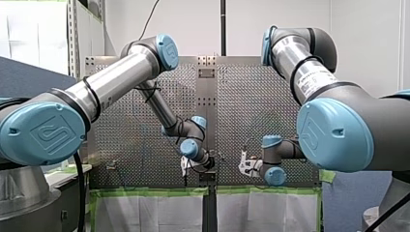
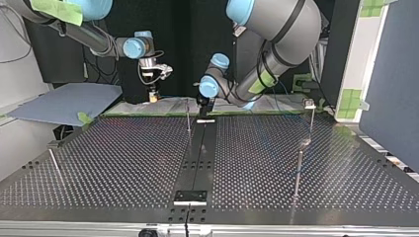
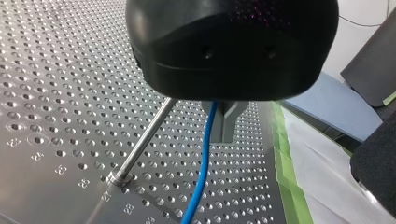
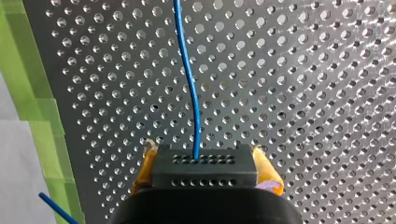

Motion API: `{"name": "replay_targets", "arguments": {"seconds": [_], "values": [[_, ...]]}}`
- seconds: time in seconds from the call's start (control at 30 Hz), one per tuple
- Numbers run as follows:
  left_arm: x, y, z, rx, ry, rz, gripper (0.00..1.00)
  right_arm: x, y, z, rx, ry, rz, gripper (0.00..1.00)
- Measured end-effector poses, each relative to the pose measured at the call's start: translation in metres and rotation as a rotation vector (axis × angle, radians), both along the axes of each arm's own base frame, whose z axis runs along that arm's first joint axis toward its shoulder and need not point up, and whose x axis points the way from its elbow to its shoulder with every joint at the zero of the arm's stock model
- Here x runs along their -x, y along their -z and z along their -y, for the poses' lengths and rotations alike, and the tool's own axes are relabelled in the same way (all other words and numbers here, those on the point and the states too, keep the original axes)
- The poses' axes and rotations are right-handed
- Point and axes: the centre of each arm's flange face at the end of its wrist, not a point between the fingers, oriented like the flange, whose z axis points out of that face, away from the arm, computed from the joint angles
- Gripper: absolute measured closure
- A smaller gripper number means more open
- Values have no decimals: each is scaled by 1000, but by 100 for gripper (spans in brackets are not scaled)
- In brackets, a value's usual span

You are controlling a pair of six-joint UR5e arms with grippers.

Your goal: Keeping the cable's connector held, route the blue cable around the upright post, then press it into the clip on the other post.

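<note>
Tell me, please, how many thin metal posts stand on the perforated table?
4 thin metal posts, in the top view: one at the middle, near the far edge; one at the far right; one on the right, nearer the camera; one at the left edge. Others may be hidden.

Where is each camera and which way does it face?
Front view: behind and above the arms, looking over the perforated metal table; shows my left gripper and my right gripper.
Top view: across the table, facing both arms, sides crossed.
Left wrist view: on my left wrist, past its black gripper to the blue cable and thin metal post.
Right wrist view: on my right wrist; yellow pads clamp the black connector block.
Shared: both wrist views show the cable.
</note>
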Motion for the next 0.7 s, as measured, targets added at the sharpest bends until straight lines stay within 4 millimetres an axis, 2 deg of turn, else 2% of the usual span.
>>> {"name": "replay_targets", "arguments": {"seconds": [0.7], "values": [[-3, 0, 3, 108, 37, -39, 100, 13, -5, 25, 24, 31, 6, 100]]}}
